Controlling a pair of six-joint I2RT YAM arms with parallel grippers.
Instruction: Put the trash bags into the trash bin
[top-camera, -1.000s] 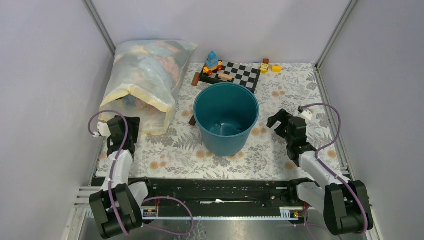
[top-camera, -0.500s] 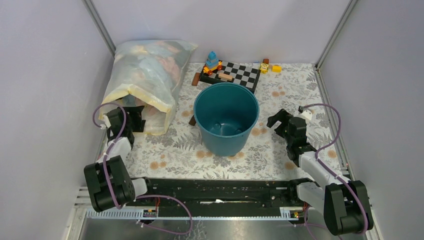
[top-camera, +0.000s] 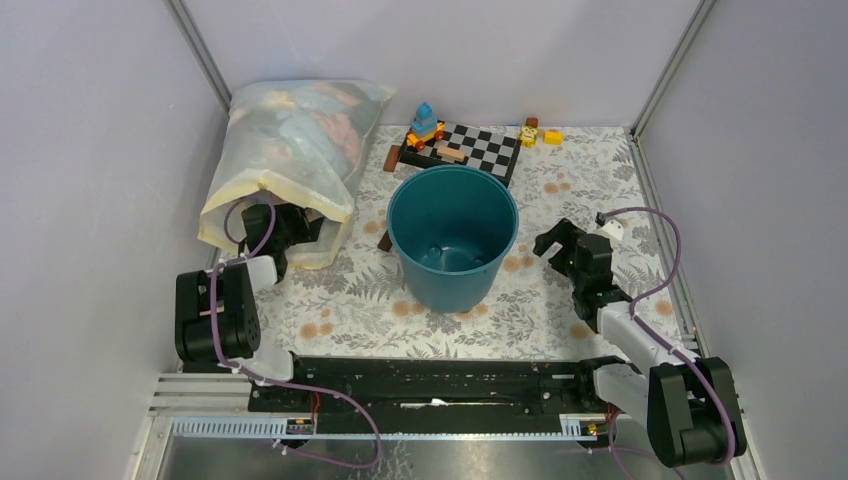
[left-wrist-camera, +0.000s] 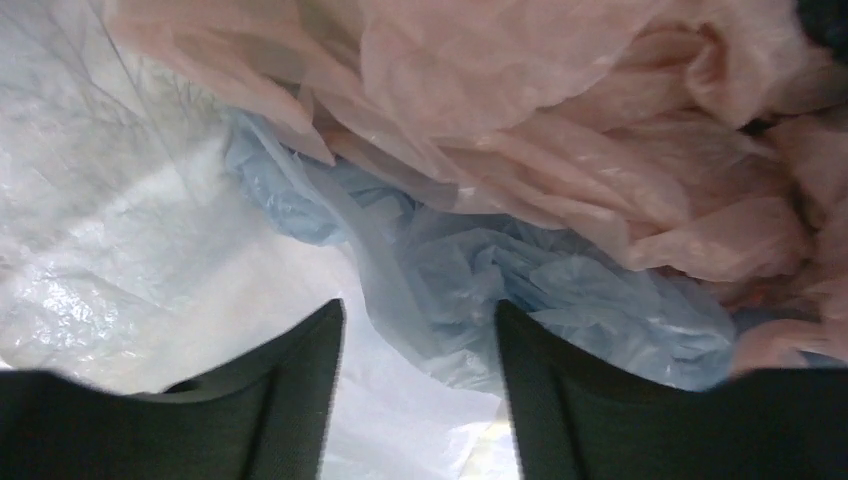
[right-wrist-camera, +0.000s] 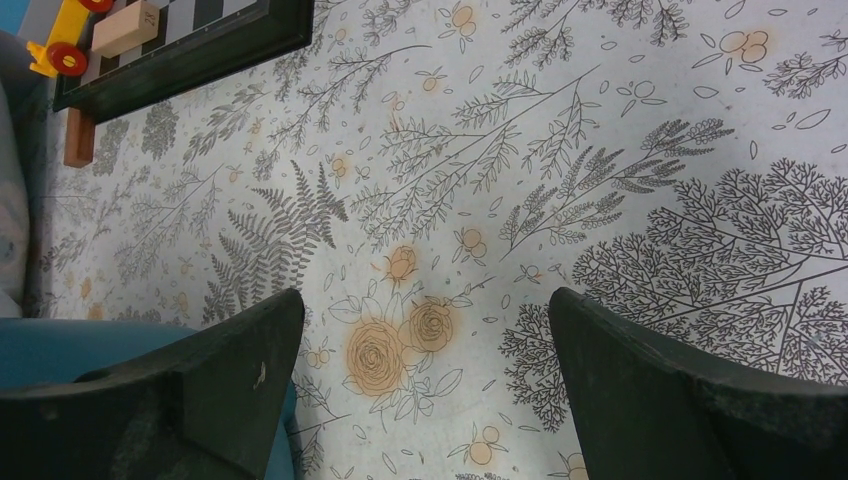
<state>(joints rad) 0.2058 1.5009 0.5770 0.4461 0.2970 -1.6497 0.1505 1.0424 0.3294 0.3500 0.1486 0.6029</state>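
The pale blue trash bag (left-wrist-camera: 480, 270) lies crumpled inside the mouth of the large cloudy bag (top-camera: 290, 150), under pink film bags (left-wrist-camera: 560, 110). My left gripper (top-camera: 298, 228) is at that mouth. In the left wrist view it (left-wrist-camera: 420, 330) is open, and a fold of the blue film hangs into the gap between the fingers, nearer the right finger (left-wrist-camera: 540, 380). The dark teal trash bin (top-camera: 400, 235) stands upright mid-table; nothing shows inside it. My right gripper (top-camera: 555, 245) is open and empty just right of the bin, over the flowered cloth (right-wrist-camera: 425, 330).
A checkerboard (top-camera: 480, 150) with toy blocks (top-camera: 425, 125) sits behind the bin, and small yellow toys (top-camera: 540, 134) lie at the back right. The bin's wall (right-wrist-camera: 60, 345) shows at the lower left of the right wrist view. Metal posts frame the cell.
My left arm has swung its gripper forward and to the right into the mouth of the large cloudy bag. The right arm and the bin have not moved.
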